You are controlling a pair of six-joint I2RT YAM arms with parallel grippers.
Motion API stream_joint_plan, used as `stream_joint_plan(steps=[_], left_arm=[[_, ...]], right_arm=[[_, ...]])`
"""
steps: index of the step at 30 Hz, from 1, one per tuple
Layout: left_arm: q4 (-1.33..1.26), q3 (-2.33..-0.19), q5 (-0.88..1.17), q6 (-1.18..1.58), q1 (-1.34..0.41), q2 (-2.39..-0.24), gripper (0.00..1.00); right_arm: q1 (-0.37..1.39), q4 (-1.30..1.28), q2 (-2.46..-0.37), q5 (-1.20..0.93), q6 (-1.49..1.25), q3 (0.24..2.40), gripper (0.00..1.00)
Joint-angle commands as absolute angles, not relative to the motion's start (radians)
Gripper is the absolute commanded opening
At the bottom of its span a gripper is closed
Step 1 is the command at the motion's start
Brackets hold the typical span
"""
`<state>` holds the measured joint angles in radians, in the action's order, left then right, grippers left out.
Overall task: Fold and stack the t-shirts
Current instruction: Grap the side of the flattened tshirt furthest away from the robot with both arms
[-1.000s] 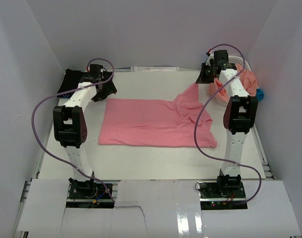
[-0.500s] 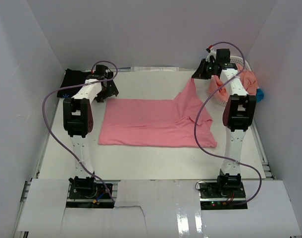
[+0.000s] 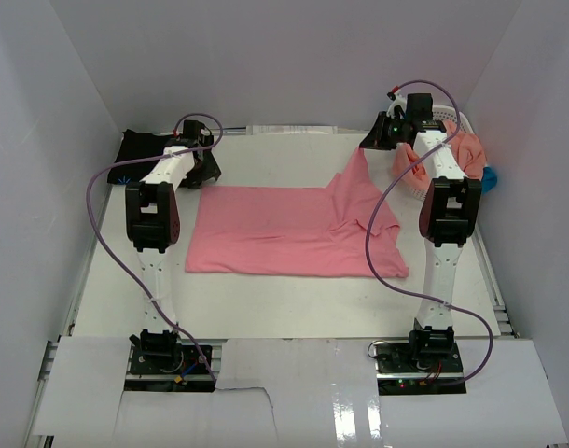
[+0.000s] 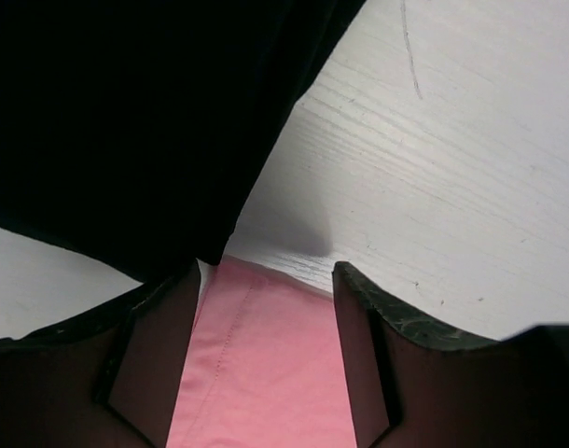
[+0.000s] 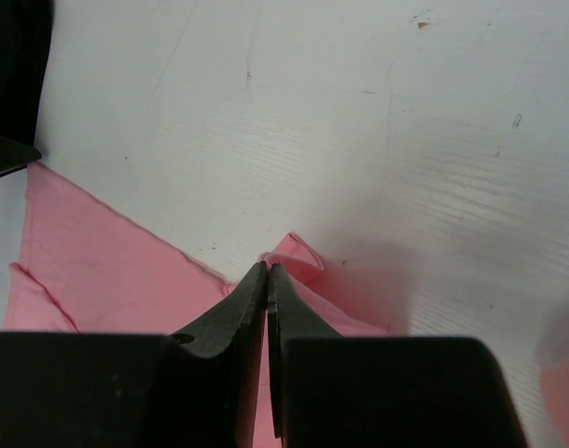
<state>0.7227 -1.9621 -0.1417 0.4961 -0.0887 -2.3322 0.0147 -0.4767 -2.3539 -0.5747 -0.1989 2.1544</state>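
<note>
Movement is coming from your left gripper (image 4: 266,280): it is leaving the black cloth t-shirt (image 3: 135,154) and settling over the far left corner of the rose-pink cloth t-shirt (image 3: 284,233), jaws parted around the cloth and gripping nothing yet. Your right gripper (image 5: 267,271) is pinching the far right corner, lifting it. A fold is likely coming. The pink shirt is lying spread on the white table (image 3: 294,308), with pale walls (image 3: 284,56) enclosing it.

From above, your left arm (image 3: 168,170) covers part of the black t-shirt (image 3: 135,151), and your right arm (image 3: 443,168) hides much of the basket (image 3: 416,192); only a sliver of the blue t-shirt (image 3: 491,177) shows. The left wrist view crops the pink t-shirt (image 4: 266,373) at its bottom edge.
</note>
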Motion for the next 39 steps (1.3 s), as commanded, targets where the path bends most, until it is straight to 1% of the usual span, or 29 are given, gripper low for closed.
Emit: stream_joint_plan(steps=[1,3,5,11,19,23,26,28,29,30,32,33,34,35,36,37,38,39], left_arm=[[0.732,-1.991,-0.152,0.494,-0.091,-2.321,0.68],[0.733,-1.988,-0.150,0.494,-0.089,-2.324,0.65],[0.733,-1.977,-0.149,0.497,-0.091,-2.322,0.64],[0.733,-1.947,-0.153,0.508,-0.090,-2.307,0.72],[0.735,-1.948,-0.150,0.506,-0.087,-2.316,0.70],[0.733,-1.947,-0.156,0.503,-0.087,-2.316,0.70],[0.735,-1.945,-0.156,0.499,-0.086,-2.315,0.70],[0.738,-1.942,-0.161,0.497,-0.084,-2.313,0.70],[0.738,-1.939,-0.163,0.494,-0.083,-2.312,0.70],[0.738,-1.934,-0.166,0.494,-0.081,-2.310,0.70],[0.738,-1.922,-0.169,0.491,-0.078,-2.306,0.70],[0.739,-1.916,-0.170,0.492,-0.075,-2.306,0.69],[0.739,-1.905,-0.175,0.494,-0.074,-2.303,0.68],[0.741,-1.901,-0.175,0.495,-0.071,-2.301,0.68],[0.741,-1.895,-0.175,0.499,-0.069,-2.301,0.68],[0.742,-1.888,-0.176,0.502,-0.066,-2.298,0.67],[0.744,-1.878,-0.176,0.505,-0.063,-2.296,0.66],[0.747,-1.870,-0.172,0.511,-0.055,-2.296,0.66]], right_arm=[[0.012,-0.443,-2.353,-0.595,-0.192,2.175,0.08],[0.012,-0.445,-2.356,-0.594,-0.195,2.178,0.08],[0.012,-0.443,-2.359,-0.594,-0.196,2.183,0.08],[0.012,-0.443,-2.382,-0.595,-0.201,2.201,0.08],[0.012,-0.275,-2.411,-0.653,-0.247,2.177,0.08],[0.012,-0.252,-2.466,-0.664,-0.256,2.241,0.08],[0.012,-0.226,-2.482,-0.620,-0.271,2.249,0.09],[0.012,-0.225,-2.485,-0.579,-0.276,2.243,0.15],[0.011,-0.224,-2.480,-0.545,-0.278,2.235,0.11],[0.012,-0.222,-2.479,-0.534,-0.278,2.227,0.09],[0.012,-0.221,-2.480,-0.516,-0.279,2.218,0.11],[-0.012,-0.221,-2.482,-0.511,-0.279,2.217,0.14],[-0.015,-0.221,-2.482,-0.509,-0.278,2.214,0.15],[-0.017,-0.222,-2.479,-0.506,-0.279,2.212,0.19],[-0.017,-0.222,-2.474,-0.496,-0.281,2.204,0.51],[-0.017,-0.222,-2.465,-0.485,-0.284,2.179,0.69],[-0.017,-0.222,-2.439,-0.460,-0.278,2.163,0.82],[-0.017,-0.221,-2.403,-0.433,-0.264,2.123,0.96]])
